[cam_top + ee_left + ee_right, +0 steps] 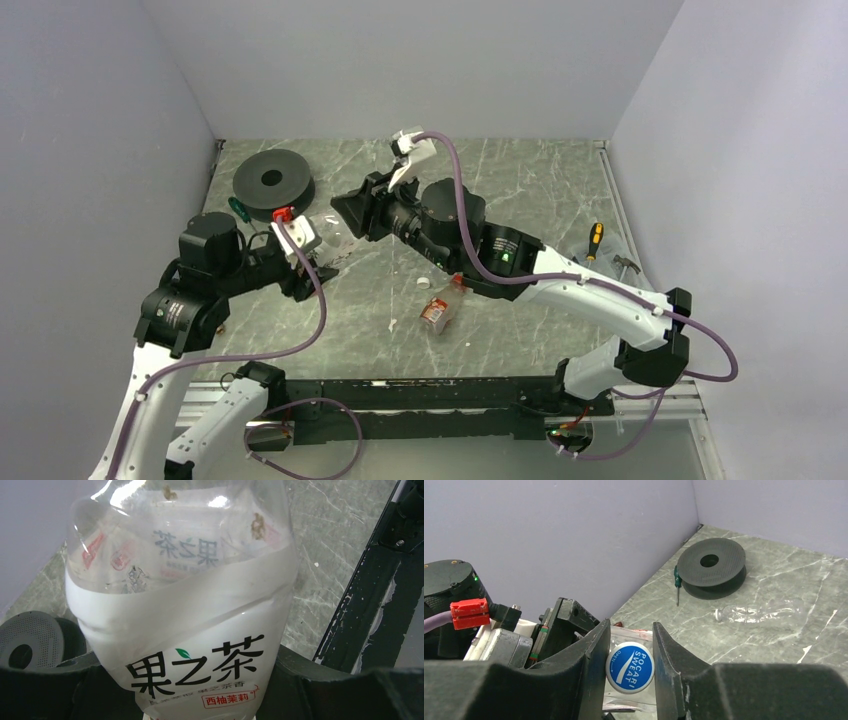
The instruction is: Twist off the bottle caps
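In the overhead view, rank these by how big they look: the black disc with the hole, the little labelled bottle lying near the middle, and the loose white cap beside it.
1. black disc
2. small labelled bottle
3. white cap
All three seem similarly far from the camera, so nearness barely affects this order.

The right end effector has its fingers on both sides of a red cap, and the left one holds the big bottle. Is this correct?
The cap is blue, not red, as the right wrist view shows. The right end effector has its fingers on both sides of it, and the left end effector holds the big bottle.
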You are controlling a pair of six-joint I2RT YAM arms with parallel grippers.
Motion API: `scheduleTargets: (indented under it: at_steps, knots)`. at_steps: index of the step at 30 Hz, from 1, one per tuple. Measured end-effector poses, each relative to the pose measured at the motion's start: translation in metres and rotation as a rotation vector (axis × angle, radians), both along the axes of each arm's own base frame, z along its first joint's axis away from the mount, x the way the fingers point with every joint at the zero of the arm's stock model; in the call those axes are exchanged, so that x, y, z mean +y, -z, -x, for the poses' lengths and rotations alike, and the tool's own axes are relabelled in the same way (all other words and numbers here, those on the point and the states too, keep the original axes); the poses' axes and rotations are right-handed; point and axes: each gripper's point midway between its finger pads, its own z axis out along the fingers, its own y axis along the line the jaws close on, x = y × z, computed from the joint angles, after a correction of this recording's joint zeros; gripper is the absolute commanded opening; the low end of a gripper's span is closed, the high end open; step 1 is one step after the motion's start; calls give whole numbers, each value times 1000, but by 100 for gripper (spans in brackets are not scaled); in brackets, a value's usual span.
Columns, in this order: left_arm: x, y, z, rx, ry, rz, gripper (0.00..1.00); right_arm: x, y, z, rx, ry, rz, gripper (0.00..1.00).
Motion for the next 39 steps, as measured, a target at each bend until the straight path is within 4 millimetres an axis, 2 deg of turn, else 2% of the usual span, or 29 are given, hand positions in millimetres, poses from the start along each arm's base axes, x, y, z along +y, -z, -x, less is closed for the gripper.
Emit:
scheduleTargets:
  at_steps: [3,7,9,14,18,24,29,35,39]
  knots:
    - [-1,0,-1,-1,3,2,54,-1,-1,0,-2,4,-13,26]
    - [-2,-1,-1,4,2,9,54,-1,-1,-1,-8,11,-30,4]
    - [-3,0,0,25,4,20,54,-2,-2,-2,-15,15,-45,0]
    - [-15,-2,8,93,54,76,55,-7,-7,0,-83,-2,-85,0]
    - [-26,-15,23,143,124,148,54,-9,-26,11,-180,-81,-125,0]
    - [-42,-42,53,198,283,249,55,-21,-60,47,-333,-333,-219,0]
    - [-51,-60,73,257,402,322,55,-42,-77,54,-441,-513,-261,0]
    - [-55,-74,93,308,502,365,55,-44,-89,95,-551,-758,-261,0]
    - [-55,-75,95,296,516,362,55,-42,-87,98,-552,-795,-250,0]
